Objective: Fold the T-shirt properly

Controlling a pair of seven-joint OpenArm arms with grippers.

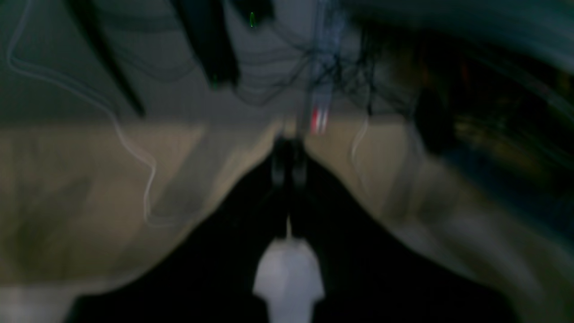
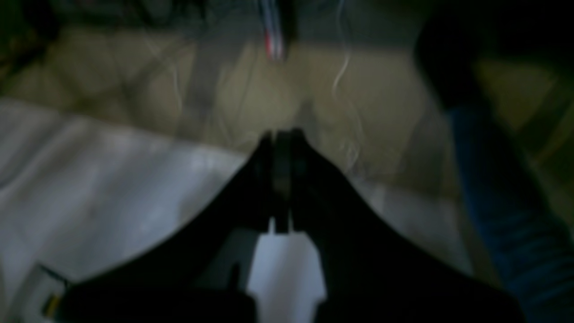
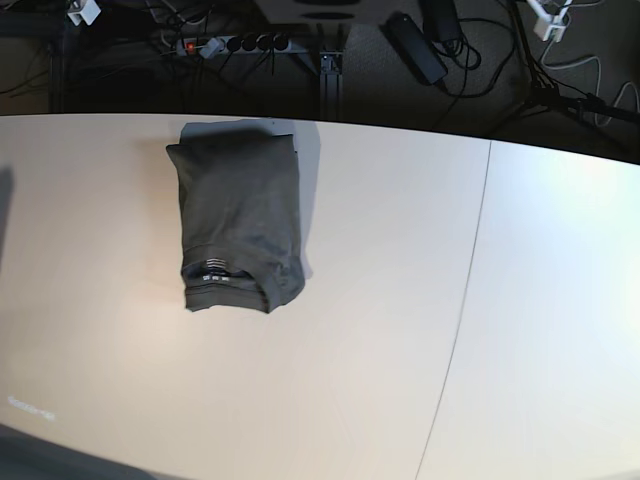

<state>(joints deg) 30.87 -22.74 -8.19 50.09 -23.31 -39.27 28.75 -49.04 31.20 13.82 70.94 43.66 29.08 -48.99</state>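
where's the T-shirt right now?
In the base view the T-shirt lies folded into a compact rectangle on the table, in the upper left near the far edge, its collar label facing the near side.

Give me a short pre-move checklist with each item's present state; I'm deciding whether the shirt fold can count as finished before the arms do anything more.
1. T-shirt folded into a compact rectangle: ok, sleeves tucked out of sight.
2. Edges tidy: not ok, the near end with the collar label looks bunched and slightly uneven.
3. T-shirt fully on the table: ok, though its far end lies close to the far edge.
4. Arms off the cloth: ok, none appears in the base view.
5. Left end effector shut and empty: looks shut in a blurred view, no cloth visible.
6. Right end effector shut and empty: same, blurred but apparently shut, no cloth visible.
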